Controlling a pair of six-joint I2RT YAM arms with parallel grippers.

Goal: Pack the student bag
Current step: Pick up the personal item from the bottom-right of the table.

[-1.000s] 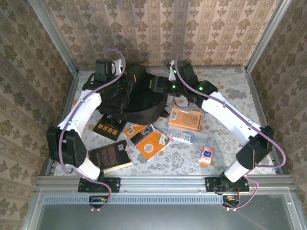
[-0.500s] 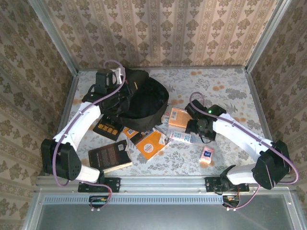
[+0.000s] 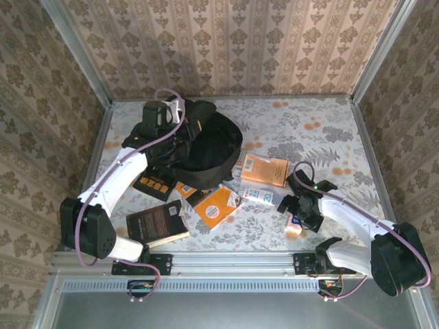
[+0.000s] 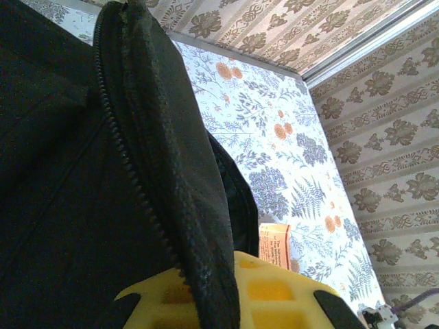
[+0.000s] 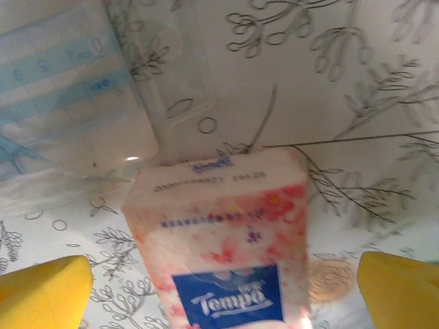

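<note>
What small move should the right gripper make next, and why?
Probably lower the right gripper and close it on the Tempo tissue pack. Its yellow fingers stand open on either side of the pack, which lies on the table, not yet gripped. The left gripper is shut on the zipper edge of the student bag, so the bag is held ready.

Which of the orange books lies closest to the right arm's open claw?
The orange book lying alone just right of the student bag; the other orange ones sit further left, beside the black books.
</note>
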